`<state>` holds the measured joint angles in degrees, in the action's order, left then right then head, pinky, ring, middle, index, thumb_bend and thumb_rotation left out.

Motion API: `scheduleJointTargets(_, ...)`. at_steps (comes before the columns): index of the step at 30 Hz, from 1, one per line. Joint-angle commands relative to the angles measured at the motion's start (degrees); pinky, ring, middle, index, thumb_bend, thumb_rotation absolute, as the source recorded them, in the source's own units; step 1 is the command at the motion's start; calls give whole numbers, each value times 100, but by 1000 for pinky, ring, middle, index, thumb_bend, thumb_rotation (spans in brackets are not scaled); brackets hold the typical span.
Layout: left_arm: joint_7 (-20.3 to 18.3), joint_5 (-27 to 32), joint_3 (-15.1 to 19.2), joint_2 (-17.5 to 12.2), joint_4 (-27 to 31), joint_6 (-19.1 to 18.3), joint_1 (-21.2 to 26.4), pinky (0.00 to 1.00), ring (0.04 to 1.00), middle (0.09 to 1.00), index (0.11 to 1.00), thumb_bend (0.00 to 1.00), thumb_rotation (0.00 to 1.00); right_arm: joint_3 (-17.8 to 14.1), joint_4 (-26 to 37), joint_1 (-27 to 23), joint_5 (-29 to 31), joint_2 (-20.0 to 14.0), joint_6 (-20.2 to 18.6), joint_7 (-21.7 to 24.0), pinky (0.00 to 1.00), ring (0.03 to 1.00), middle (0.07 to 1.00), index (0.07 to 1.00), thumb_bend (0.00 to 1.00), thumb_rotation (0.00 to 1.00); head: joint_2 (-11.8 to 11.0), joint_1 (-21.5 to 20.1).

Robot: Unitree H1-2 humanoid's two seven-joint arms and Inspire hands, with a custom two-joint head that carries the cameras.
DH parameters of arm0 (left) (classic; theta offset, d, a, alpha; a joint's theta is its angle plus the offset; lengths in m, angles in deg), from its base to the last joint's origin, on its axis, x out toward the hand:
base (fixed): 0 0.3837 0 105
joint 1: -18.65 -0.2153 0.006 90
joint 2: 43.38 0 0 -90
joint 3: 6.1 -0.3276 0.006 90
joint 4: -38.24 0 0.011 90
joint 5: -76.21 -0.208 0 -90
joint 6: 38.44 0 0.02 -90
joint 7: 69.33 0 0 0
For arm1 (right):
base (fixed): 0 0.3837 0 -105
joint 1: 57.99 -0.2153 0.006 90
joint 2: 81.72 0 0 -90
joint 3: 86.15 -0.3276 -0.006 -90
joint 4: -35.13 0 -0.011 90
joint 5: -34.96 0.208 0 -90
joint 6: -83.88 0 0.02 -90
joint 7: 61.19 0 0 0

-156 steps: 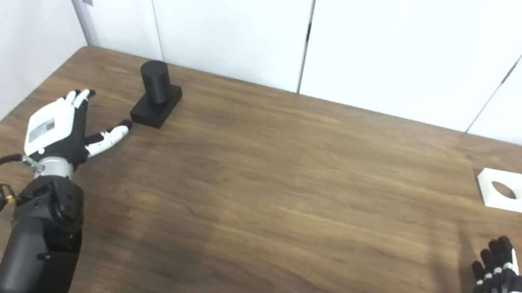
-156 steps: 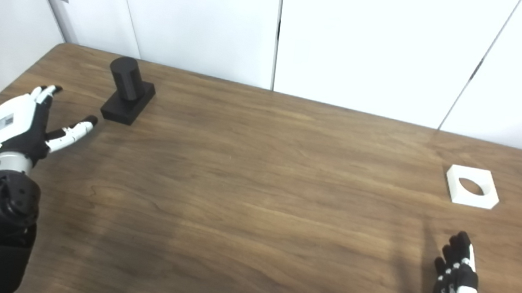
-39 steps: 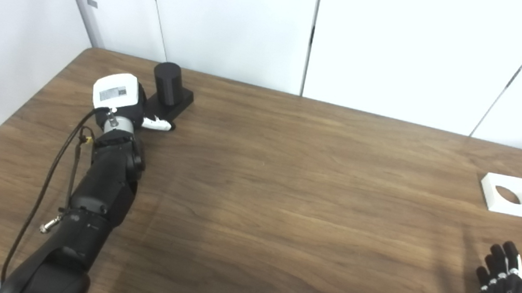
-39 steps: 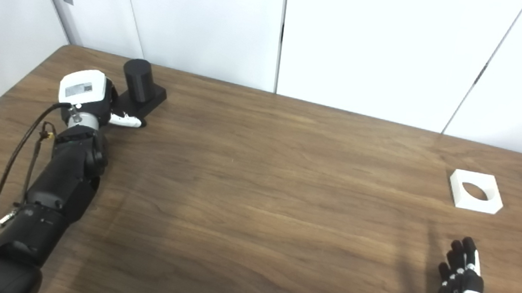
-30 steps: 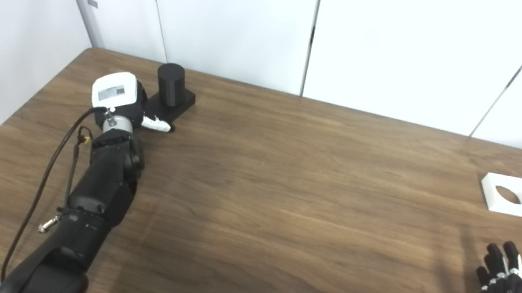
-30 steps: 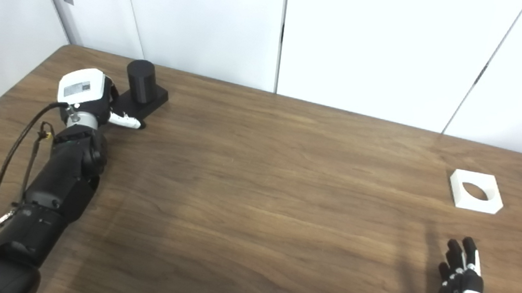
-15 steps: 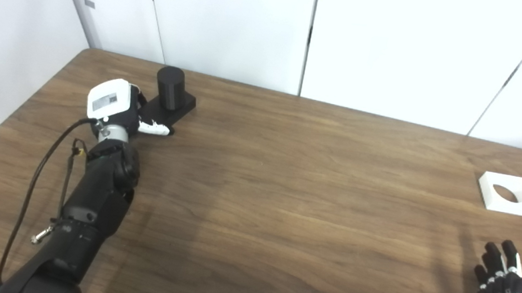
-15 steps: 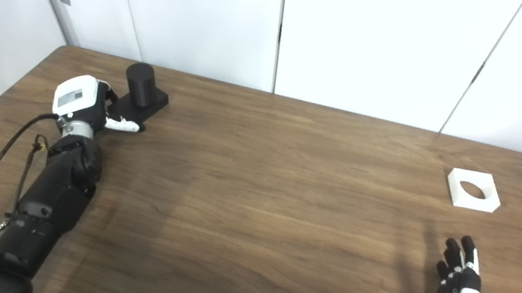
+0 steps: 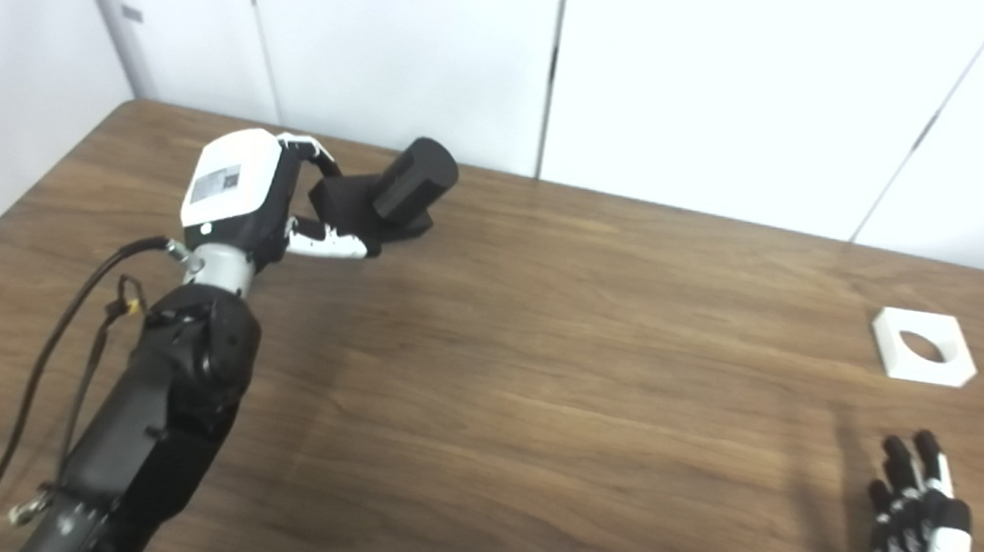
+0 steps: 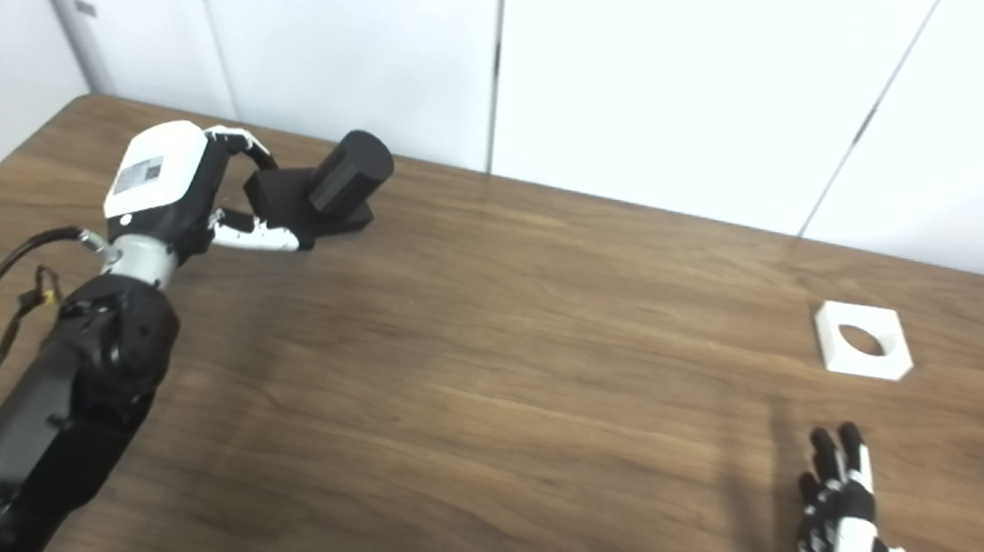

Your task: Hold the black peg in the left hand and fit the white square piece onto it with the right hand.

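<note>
My left hand (image 9: 249, 191) grips the black peg (image 9: 386, 192) by its square base, fingers over the top edge and thumb under it. The peg is tilted, its cylinder pointing up and to the right, and appears lifted off the table (image 9: 538, 363) near the far left corner. My right hand (image 9: 929, 551) rests low at the near right edge, fingers apart and holding nothing. The white piece (image 9: 923, 346) lies flat on the table, beyond the right hand and apart from it.

Step in hand: securing and raising the peg. In my judgement the next move requires the left hand to carry the peg toward the white piece while the right hand stays still.
</note>
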<state>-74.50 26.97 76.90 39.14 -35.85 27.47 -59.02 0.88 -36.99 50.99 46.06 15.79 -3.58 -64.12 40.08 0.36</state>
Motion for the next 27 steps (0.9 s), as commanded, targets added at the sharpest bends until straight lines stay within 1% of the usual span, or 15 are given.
scheduleJointTargets(1,-172,-45,-21,-97,445,80,13,666,797,758,487,508,56,61,226,8,-87,385,64,-62,1000,1000,952,975,531,999,16,-81)
scheduleJointTargets(6,-619,71,-120,-54,1030,243,-229,686,807,771,487,508,55,159,234,5,-112,447,54,-125,1000,990,947,966,526,991,53,-304)
scheduleJointTargets(9,-830,246,-169,-20,1261,371,-346,697,811,777,488,508,50,215,233,0,-191,452,53,-167,1000,991,944,967,536,991,88,-444)
scheduleJointTargets(11,-917,366,-199,28,1355,472,-413,687,804,785,488,508,50,256,258,-6,-241,465,32,-220,1000,989,941,963,541,993,105,-507)
scheduleJointTargets(14,-943,497,-256,96,1418,666,-505,659,790,780,488,507,50,311,276,-15,-309,470,26,-277,1000,986,940,963,553,998,149,-591)
scheduleJointTargets(18,-1022,604,-381,199,1565,971,-663,653,787,775,488,506,50,373,330,-28,-389,493,-5,-329,1000,989,940,968,560,1000,205,-653)
scheduleJointTargets(20,-1072,665,-438,234,1637,1102,-752,644,786,772,488,504,53,397,360,-37,-424,510,-38,-372,1000,988,936,964,539,1000,223,-671)
scheduleJointTargets(25,-954,866,-529,372,1596,1580,-1063,628,766,755,487,505,49,434,405,-43,-386,523,-58,-416,1000,993,934,961,552,989,286,-701)
scheduleJointTargets(27,-952,1060,-567,439,1564,1781,-1208,634,765,753,486,504,47,447,418,-49,-389,517,-69,-434,1000,991,935,963,554,986,318,-719)
